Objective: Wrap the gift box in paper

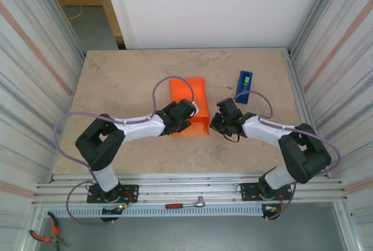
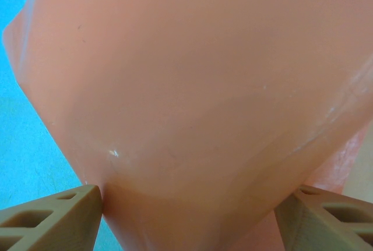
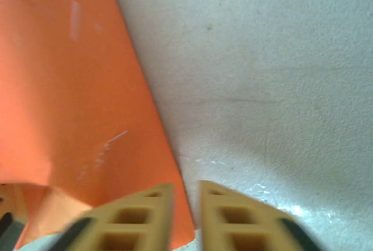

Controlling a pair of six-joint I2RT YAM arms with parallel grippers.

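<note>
one sheet of orange paper (image 1: 189, 91) lies at the middle of the beige table (image 1: 128, 82), folded into a raised bundle that widens toward 6 o'clock. what it covers is hidden.

two arms reach in from 6 o'clock. the left gripper (image 1: 190, 111) sits on the bundle's 8 o'clock part. in its wrist view its two fingers (image 2: 58, 216) stand wide apart, and the paper fills the whole gap between them and touches both inner faces: a wide hold across the bundle.

the right gripper (image 1: 215, 123) is just beside the bundle at about 4 o'clock. in its wrist view the two fingers (image 3: 131, 222) leave only a narrow slit. one finger hangs over the paper's corner and the other over bare table, with the sheet's edge running down to the slit. i cannot tell whether the edge is pinched.

one blue tape dispenser (image 1: 245, 85) stands apart at 2 o'clock from the paper. at the 6 o'clock frame lie one ratchet (image 1: 186, 205) and one pair of pliers (image 1: 44, 236).
</note>
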